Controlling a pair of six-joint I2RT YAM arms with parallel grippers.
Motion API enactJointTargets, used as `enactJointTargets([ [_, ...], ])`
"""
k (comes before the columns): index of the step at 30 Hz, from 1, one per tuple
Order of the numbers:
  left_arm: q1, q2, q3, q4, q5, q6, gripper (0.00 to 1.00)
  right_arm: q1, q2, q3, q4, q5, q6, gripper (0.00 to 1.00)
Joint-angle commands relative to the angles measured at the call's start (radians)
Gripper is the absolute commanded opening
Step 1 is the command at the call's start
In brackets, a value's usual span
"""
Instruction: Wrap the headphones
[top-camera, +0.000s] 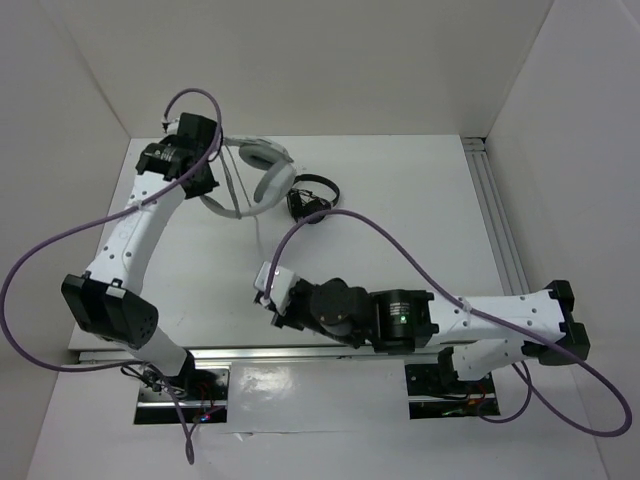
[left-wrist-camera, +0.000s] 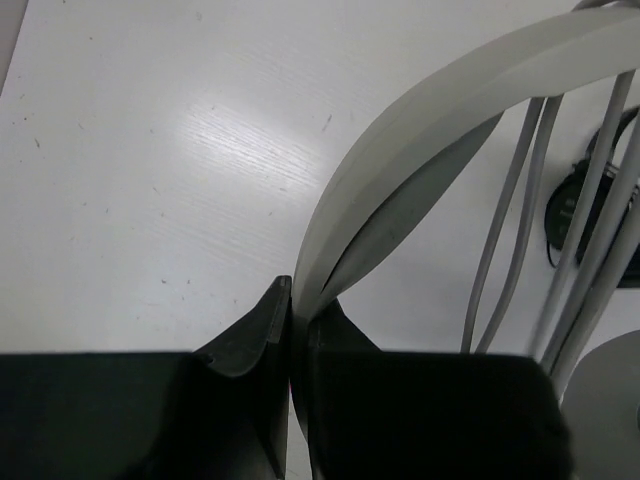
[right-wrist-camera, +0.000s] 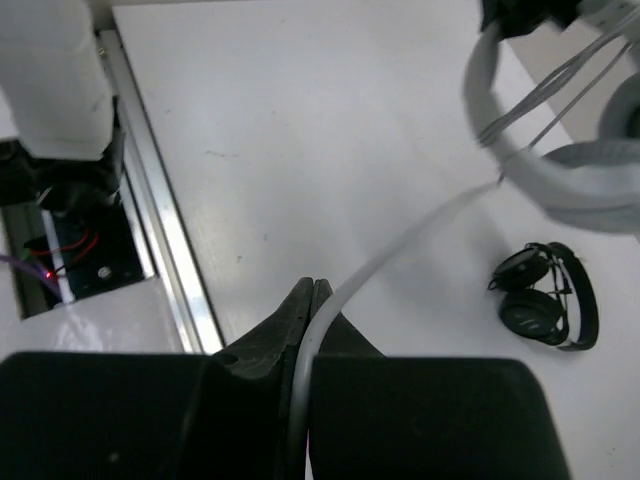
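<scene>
Right tool (right-wrist-camera: 312, 300) is clenched on the thin grey cable (right-wrist-camera: 400, 245). Left tool (left-wrist-camera: 293, 320) grips the wide headband (left-wrist-camera: 430, 110) of the light grey-white headphones (top-camera: 268, 180), which sit at the far left of the bench (top-camera: 420, 200), just beside smaller black headphones (top-camera: 312, 198).

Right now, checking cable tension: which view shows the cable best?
Right wrist: the cable runs from the right gripper to the headphones. Top external shows a faint line; left wrist, loops beside the headband.

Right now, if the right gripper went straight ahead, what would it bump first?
Probably the left arm. The right gripper, shut on the cable, has the left arm straight ahead; the headphones and black headphones lie off to its side. Depth is hard to judge.
</scene>
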Motion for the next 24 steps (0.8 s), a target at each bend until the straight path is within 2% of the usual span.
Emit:
enactJointTargets([
  [1,0.058,0.049,0.103,0.034,0.060,-0.087,0.00,0.082,0.001,-0.020,0.032,0.023,0.051,0.00],
  [3,0.093,0.101,0.133,0.034,0.060,-0.072,0.00,0.147,0.021,-0.007,0.032,0.065,0.051,0.00],
  [6,0.102,0.141,0.161,0.017,0.038,-0.063,0.00,0.159,0.035,0.046,-0.011,0.102,0.040,0.00],
  [10,0.112,0.121,0.062,0.043,0.058,-0.032,0.00,0.169,0.064,0.094,-0.041,0.137,0.000,0.00],
  [11,0.112,0.104,0.031,0.097,0.076,-0.009,0.00,0.169,0.064,0.103,-0.051,0.175,-0.018,0.00],
  [13,0.095,0.066,-0.014,0.110,0.077,0.040,0.00,0.169,0.064,0.103,-0.051,0.217,-0.053,0.00],
  [14,0.081,0.052,-0.061,0.128,0.077,0.066,0.00,0.169,0.064,0.088,-0.016,0.285,-0.079,0.00],
  [18,-0.012,-0.023,-0.204,0.175,0.066,0.170,0.00,0.083,0.031,0.077,0.061,0.426,-0.280,0.00],
  [19,-0.031,-0.058,-0.269,0.196,0.049,0.179,0.00,0.028,0.017,0.086,0.115,0.455,-0.318,0.00],
  [24,-0.175,-0.146,-0.399,0.245,0.063,0.204,0.00,-0.169,0.006,0.112,0.247,0.423,-0.489,0.00],
])
